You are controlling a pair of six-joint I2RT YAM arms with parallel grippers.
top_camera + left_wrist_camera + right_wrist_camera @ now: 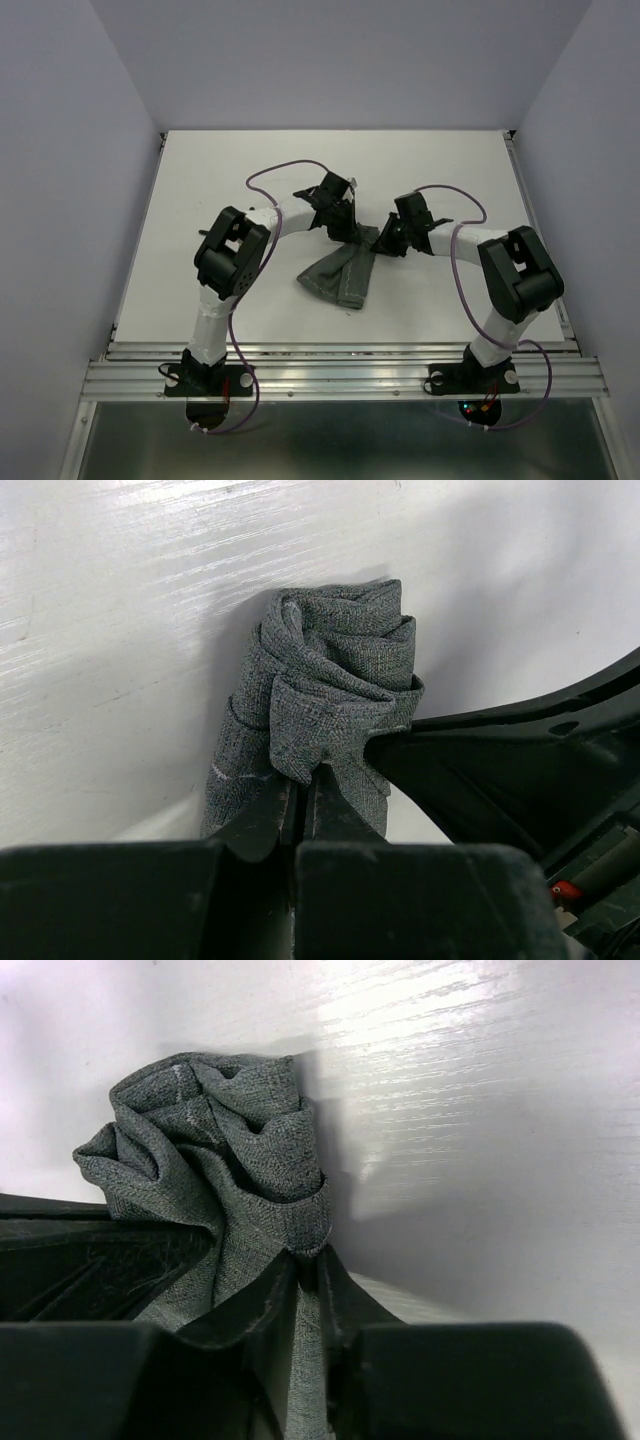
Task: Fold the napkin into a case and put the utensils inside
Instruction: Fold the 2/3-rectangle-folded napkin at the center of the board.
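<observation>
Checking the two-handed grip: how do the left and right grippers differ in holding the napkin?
The left gripper reaches in from the left, the right gripper from the right. The left gripper sits slightly farther across the table than the right gripper. Both are shut on the bunched end of the napkin.

Matt, coarse-woven cloth napkin [330, 680], glossy white table [120, 630] with faint wood-like grain

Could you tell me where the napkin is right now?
In the top view the napkin lies centrally on the table, its far end pinched by the left gripper and the right gripper, the rest trailing toward the near edge.
</observation>
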